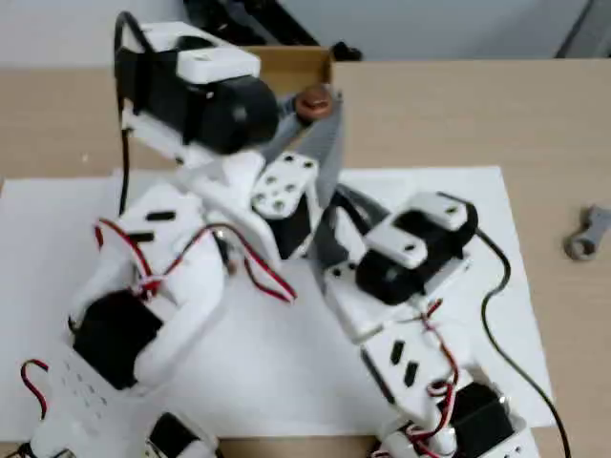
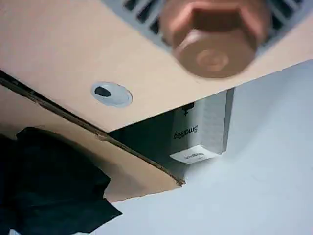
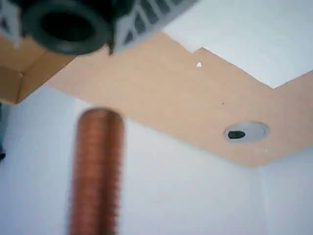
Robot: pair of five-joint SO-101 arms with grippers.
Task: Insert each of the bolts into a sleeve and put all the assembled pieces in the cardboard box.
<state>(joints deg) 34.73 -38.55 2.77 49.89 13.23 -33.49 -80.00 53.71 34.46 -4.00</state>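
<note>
Copper bolt apparently within left end effector.

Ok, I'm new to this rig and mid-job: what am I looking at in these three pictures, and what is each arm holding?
You are seeing two small robot arms at a table. The high view looks down on both. The left arm and right arm stand over a white sheet, with the cardboard box at the far side and a grey tool, perhaps a wrench, off to one side. The other two pictures come from a camera on each wrist. In the left wrist view, that arm's jaws are shut on a copper bolt. In the right wrist view, its jaws are shut on a black sleeve, and the bolt's thread is nearby, not yet inserted.
</note>
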